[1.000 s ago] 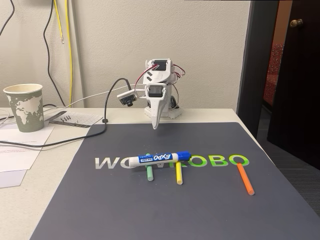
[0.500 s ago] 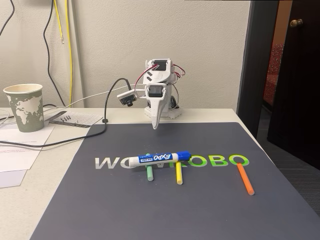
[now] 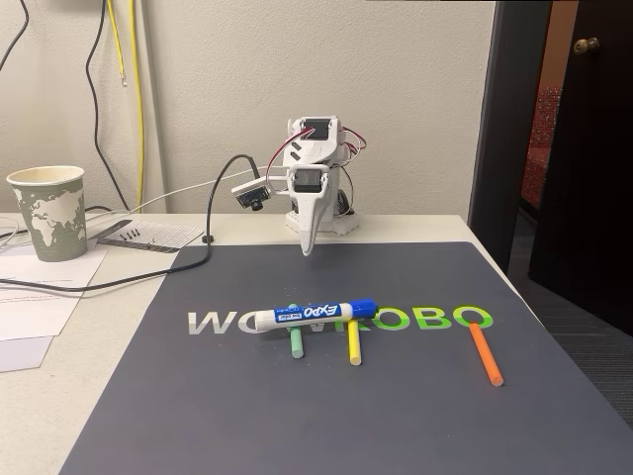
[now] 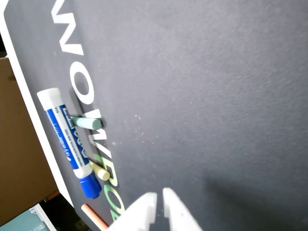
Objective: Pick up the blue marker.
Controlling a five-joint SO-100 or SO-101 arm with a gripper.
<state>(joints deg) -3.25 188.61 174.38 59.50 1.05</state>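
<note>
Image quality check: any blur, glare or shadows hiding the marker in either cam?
Fixed view: sharp, even room light, marker clear with only a soft shadow on the mat. Wrist view: tilted, marker legible but slightly soft; gripper tips overexposed white and blurred, casting a dim shadow on the mat; no glare on the marker.

Matt dark grey mat (image 3: 396, 416), finely grained, cloth-like in wrist view (image 4: 216, 96); printed lettering flat, no sheen. Smooth glossy plastic on marker (image 3: 313, 314), white barrel, blue cap, shiny label (image 4: 67, 139). Matt, chalky-looking sticks: green (image 3: 296, 342), yellow (image 3: 353, 342), orange (image 3: 486, 354). White moulded plastic gripper (image 3: 308, 247), smooth, slightly satin (image 4: 159, 204). Paper cup (image 3: 47, 212), matt printed. Plain paper sheets (image 3: 40, 297). Rubbery black cable (image 3: 148, 275).
</note>
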